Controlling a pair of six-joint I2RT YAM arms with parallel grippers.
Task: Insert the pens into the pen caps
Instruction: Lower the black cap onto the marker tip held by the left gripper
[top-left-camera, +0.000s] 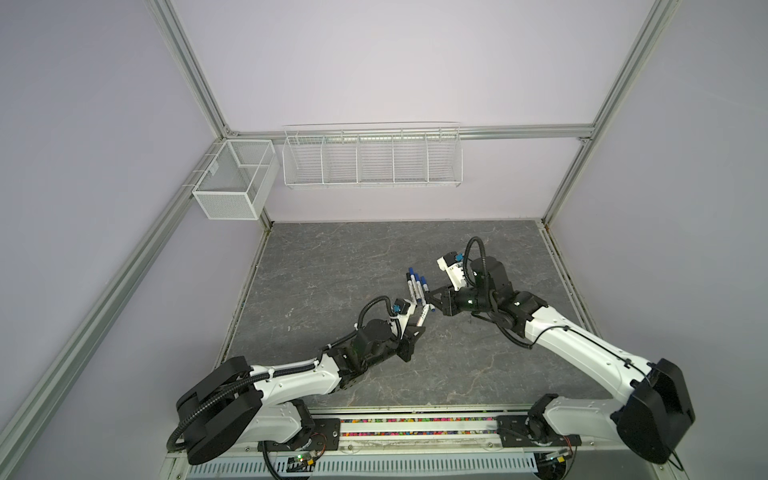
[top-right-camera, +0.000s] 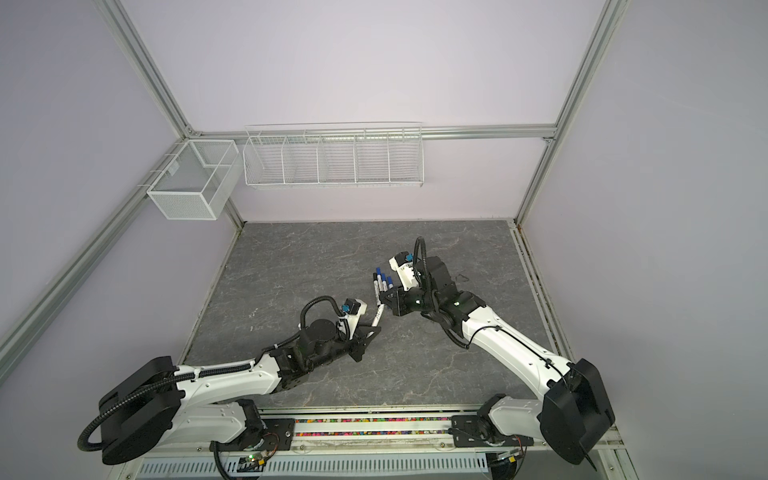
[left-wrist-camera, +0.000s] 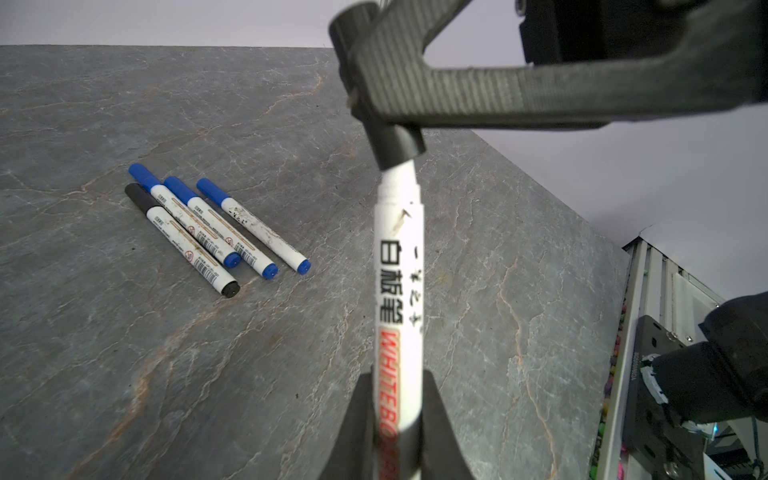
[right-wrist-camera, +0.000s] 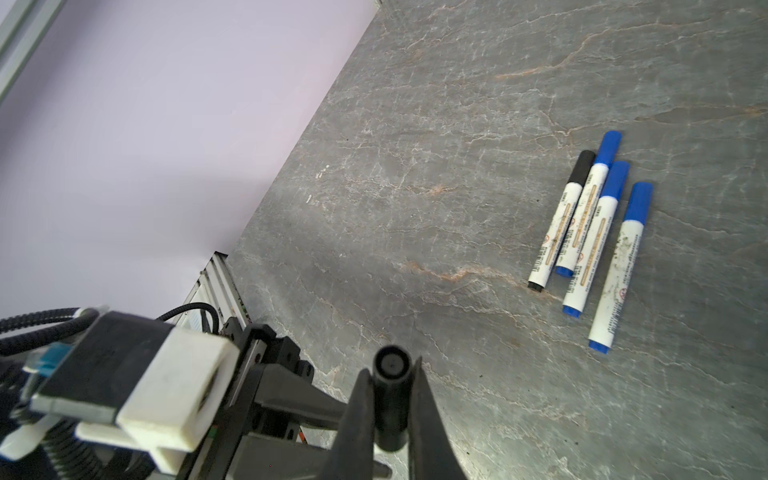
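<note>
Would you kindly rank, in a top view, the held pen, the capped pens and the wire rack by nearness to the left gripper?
1. Held pen, in the left gripper.
2. Capped pens, lying just beyond.
3. Wire rack, mounted far back.

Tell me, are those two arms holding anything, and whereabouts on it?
Yes. The left tool grips a white pen by the rear part of its barrel. The right tool pinches a black cap across its sides, with the pen's tip in its mouth.
</note>
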